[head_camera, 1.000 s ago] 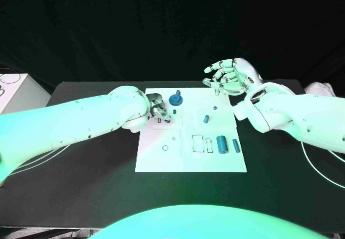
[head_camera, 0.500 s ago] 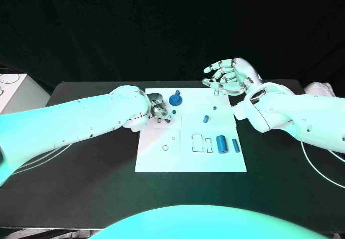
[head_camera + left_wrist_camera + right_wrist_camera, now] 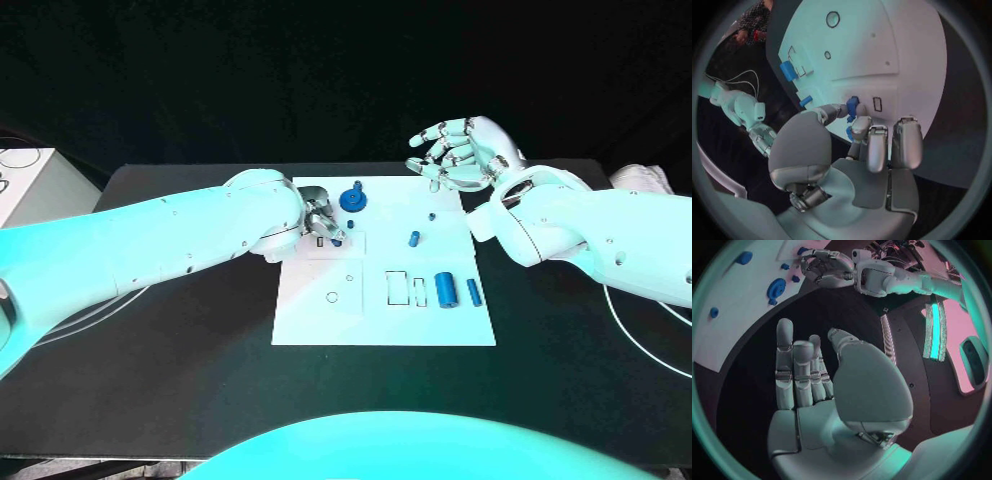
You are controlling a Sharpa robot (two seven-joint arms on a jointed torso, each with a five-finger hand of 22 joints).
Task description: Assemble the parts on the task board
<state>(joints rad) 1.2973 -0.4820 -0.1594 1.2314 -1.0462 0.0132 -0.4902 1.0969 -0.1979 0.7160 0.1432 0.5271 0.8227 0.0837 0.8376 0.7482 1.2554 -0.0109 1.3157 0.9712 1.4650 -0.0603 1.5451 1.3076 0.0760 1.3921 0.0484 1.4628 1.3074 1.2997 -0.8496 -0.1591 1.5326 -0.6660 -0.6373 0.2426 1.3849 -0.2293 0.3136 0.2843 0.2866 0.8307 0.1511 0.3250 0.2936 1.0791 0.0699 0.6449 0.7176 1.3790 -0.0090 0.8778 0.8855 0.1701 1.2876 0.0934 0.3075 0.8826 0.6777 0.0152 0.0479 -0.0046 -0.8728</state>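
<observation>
No readable writing anywhere. The left hand [image 3: 320,222] sits low over the far left part of the task board [image 3: 332,325], fingers pinching a small blue part [image 3: 852,106]; can't tell which way its long axis runs. The right hand [image 3: 459,152] hovers past the board's far edge, fingers spread, holding nothing. Two blue cylinders [image 3: 446,290] lie lengthwise, pointing away from the robot.

Matt white task board [image 3: 325,320], glossy blue plastic-looking parts [image 3: 446,290], smooth metallic left hand [image 3: 848,150].
</observation>
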